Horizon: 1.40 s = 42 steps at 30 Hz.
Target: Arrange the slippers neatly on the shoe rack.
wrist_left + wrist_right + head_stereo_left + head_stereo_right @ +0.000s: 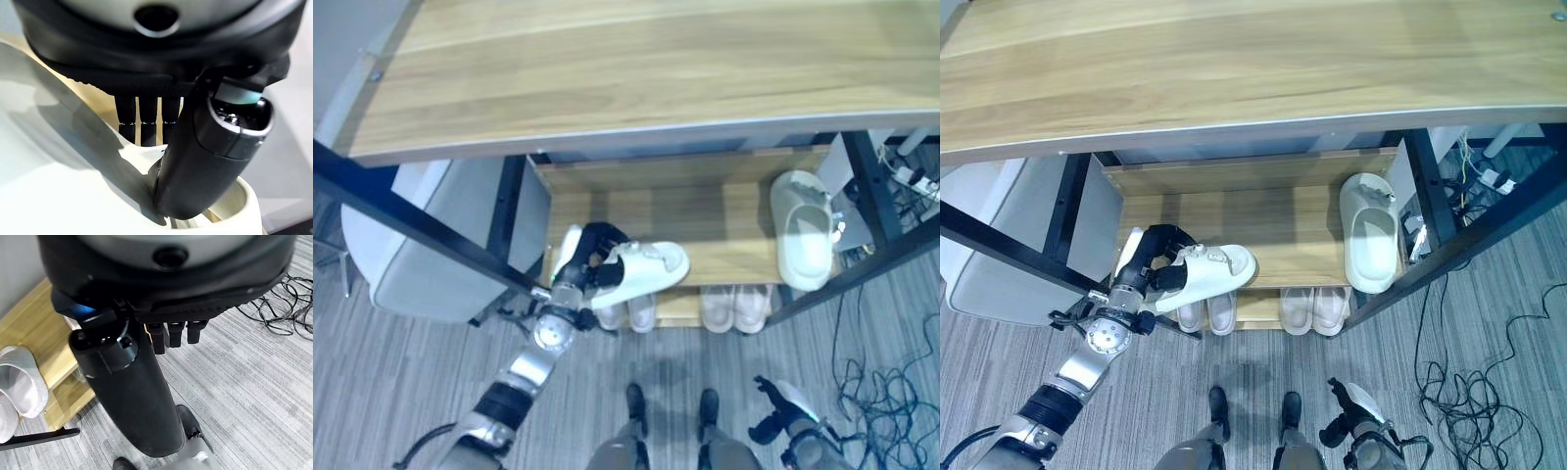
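Slippers are the items under inspection, at a wooden shoe rack (705,220) set beneath a wooden table top (636,69).

Left hand (592,257): my fingers and thumb are curled round one white slipper (641,271), clamping it at its heel end. It lies sideways across the front of the upper shelf, toe pointing to my right, partly overhanging the shelf's front edge. My left wrist view confirms the clamp: the thumb (205,156) presses onto the slipper's pale upper while the fingers (146,122) reach down behind it.

Second white slipper (803,230): it rests on the right end of the same upper shelf, lying lengthwise, its front end projecting past the shelf edge towards me. It is well apart from the held one.

Lower shelf: two pairs of pale shoes (734,305) stand side by side, heels facing out, beneath the upper shelf.

Right hand (778,406): it hangs low at my right side above the grey floor (411,362), well apart from the rack. Its wrist view shows the fingers (178,333) open with nothing in them.

A grey padded chair (431,245) stands to the left of the rack.
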{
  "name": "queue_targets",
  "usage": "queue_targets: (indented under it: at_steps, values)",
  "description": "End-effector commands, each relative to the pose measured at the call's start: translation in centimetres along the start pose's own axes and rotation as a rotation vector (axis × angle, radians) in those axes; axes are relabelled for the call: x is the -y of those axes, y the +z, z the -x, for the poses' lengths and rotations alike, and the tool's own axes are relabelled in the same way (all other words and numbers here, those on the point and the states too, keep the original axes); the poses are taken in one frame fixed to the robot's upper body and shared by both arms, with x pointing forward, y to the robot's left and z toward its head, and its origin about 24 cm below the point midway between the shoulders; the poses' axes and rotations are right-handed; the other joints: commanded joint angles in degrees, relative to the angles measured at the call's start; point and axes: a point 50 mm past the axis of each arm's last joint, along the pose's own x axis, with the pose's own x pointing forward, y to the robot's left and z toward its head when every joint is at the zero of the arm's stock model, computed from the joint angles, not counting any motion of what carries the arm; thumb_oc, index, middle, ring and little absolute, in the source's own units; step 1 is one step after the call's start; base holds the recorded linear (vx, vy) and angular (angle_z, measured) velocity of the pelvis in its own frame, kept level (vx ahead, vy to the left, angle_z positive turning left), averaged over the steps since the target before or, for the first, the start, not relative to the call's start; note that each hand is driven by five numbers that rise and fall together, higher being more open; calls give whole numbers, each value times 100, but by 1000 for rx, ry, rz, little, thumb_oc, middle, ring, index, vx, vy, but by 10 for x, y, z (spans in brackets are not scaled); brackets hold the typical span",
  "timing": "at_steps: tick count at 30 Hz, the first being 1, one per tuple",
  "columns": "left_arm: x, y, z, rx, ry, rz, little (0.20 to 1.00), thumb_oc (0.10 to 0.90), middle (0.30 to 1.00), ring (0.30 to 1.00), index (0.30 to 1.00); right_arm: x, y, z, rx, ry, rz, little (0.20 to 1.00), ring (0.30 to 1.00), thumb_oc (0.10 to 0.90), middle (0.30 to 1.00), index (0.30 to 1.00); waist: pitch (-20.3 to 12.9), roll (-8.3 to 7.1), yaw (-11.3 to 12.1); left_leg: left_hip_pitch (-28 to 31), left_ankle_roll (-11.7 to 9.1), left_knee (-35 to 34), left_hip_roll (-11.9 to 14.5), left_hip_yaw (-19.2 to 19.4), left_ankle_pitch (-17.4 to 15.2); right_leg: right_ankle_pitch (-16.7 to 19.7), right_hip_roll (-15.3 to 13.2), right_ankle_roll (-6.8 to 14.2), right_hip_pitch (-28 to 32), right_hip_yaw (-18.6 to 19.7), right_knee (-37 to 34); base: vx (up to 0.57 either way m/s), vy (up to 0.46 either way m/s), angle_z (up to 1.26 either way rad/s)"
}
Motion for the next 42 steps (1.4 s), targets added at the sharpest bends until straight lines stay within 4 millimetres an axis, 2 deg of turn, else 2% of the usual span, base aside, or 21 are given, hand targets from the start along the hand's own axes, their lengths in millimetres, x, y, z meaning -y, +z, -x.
queue_targets:
  at_steps: [1,7,9,14,23,30,40,41,42]
  values:
    - [-18,47,-25,213,124,86,300,400,300,300,300,10,5,3,51,-63,-11,900,900,800,900,900,-234,-165,17,187,-428,-51,266,-41,-275,-180,-498,512,-149,-45,-8,4,-1,-9]
    - [-3,63,-31,246,153,176,300,400,300,300,300,14,3,3,50,-96,-12,900,900,800,900,900,-176,-103,-73,238,-426,-51,282,34,-284,-200,-472,512,-142,11,-8,-2,-2,-9]
    - [-1,76,-38,280,166,194,300,400,300,300,300,20,1,4,51,-116,-3,900,900,800,900,900,-149,-65,-155,272,-418,-51,290,112,-307,-199,-454,525,-165,80,-8,8,23,-11]
    - [-11,98,-55,348,191,142,300,400,300,300,300,29,-6,6,44,-136,26,900,900,800,900,900,-128,-43,-330,317,-397,-51,339,313,-340,-147,-413,572,-262,221,-8,10,22,-24]
    - [-30,126,-84,395,258,61,300,400,300,300,300,33,-17,7,6,-134,50,900,900,800,900,900,-101,-51,-548,275,-398,-51,388,583,-339,-55,-382,626,-530,408,-8,6,-1,-26]
    - [-54,131,-96,386,313,-52,300,400,300,300,300,36,-14,7,27,-140,41,900,900,800,900,900,-58,16,-650,238,-393,-51,395,690,-337,-3,-378,657,-667,502,-8,7,7,-16]
    - [-74,133,-106,361,358,-158,300,400,300,300,300,30,-17,7,13,-127,25,900,900,800,900,900,-29,0,-687,144,-397,-51,397,668,-311,29,-369,644,-784,522,-8,1,-1,-2]
    - [-79,133,-106,364,371,-176,811,740,811,811,811,28,-18,8,12,-123,23,900,900,800,900,900,-29,-9,-673,129,-402,-51,406,660,-306,29,-370,637,-792,507,-8,0,0,0]
    - [-79,133,-106,365,373,-174,900,800,900,900,900,27,-18,8,11,-120,22,900,900,800,900,900,-27,-15,-668,128,-403,-51,408,657,-304,28,-368,634,-791,502,-8,0,0,0]
